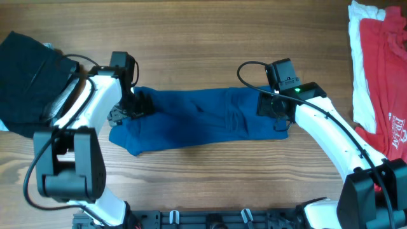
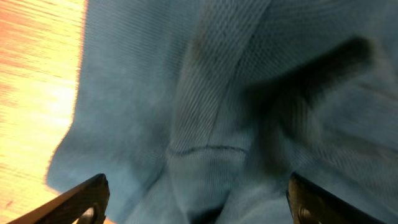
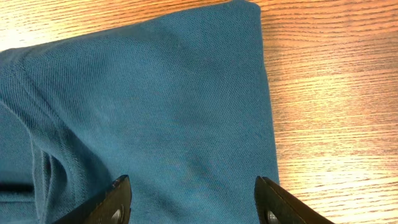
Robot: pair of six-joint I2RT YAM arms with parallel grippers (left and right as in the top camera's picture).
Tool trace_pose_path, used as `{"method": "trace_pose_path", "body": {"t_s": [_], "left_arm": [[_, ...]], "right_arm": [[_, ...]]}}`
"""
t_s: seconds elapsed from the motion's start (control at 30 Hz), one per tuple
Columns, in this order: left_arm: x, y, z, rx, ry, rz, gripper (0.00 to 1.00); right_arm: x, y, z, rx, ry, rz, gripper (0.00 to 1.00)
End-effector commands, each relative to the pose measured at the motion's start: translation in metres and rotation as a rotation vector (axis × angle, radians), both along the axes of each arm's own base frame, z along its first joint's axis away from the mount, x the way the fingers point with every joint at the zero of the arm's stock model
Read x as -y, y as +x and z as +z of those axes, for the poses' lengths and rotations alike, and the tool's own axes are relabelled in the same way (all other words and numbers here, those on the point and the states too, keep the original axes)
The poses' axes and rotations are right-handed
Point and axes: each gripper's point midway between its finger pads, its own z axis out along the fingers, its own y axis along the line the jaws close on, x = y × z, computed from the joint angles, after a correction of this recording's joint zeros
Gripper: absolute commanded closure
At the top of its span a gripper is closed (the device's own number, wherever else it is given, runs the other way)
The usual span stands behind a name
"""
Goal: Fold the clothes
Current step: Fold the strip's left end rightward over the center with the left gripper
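1. The left gripper (image 2: 198, 204) has its fingers (image 2: 84, 198) spread wide, close over rumpled folds at the left end of the blue shirt (image 1: 197, 121). Whether they touch the cloth is unclear.
2. The right gripper (image 3: 196, 202) also has its fingers (image 3: 118, 200) apart, with nothing between them, above the shirt's smooth, folded right edge.
3. The shirt lies as a long folded band across the middle of the wooden table (image 1: 203, 38), between both arms.
4. A red tee (image 1: 385, 83) lies at the far right edge, with a white garment (image 1: 359, 70) showing along its side. A black cloth (image 1: 28, 76) sits at the left.
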Motion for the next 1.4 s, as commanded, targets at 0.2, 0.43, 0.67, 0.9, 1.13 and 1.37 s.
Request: {"method": "trace_pose_path", "body": {"t_s": [0.2, 0.43, 0.67, 0.9, 1.13, 1.37], "left_arm": [[0.024, -0.031, -0.047, -0.061, -0.156, -0.011, 0.19], [-0.004, -0.031, -0.056, -0.039, 0.004, -0.017, 0.21], [-0.029, -0.027, -0.053, -0.018, 0.151, 0.005, 0.18], [-0.035, -0.016, -0.053, 0.031, 0.187, 0.034, 0.15], [-0.037, -0.009, -0.058, 0.061, 0.169, 0.001, 0.07], [-0.015, -0.012, -0.06, 0.044, -0.053, 0.055, 0.16]], "right_arm": [[0.005, 0.002, 0.001, 0.001, -0.021, -0.027, 0.36], [0.006, -0.002, 0.0, -0.017, -0.027, -0.027, 0.36], [0.006, -0.002, 0.0, -0.018, -0.027, -0.027, 0.36], [0.006, -0.002, 0.0, -0.016, -0.026, -0.029, 0.36], [0.007, -0.003, 0.0, -0.019, -0.028, -0.028, 0.36], [0.007, -0.003, 0.0, -0.019, -0.027, -0.03, 0.36]]}}
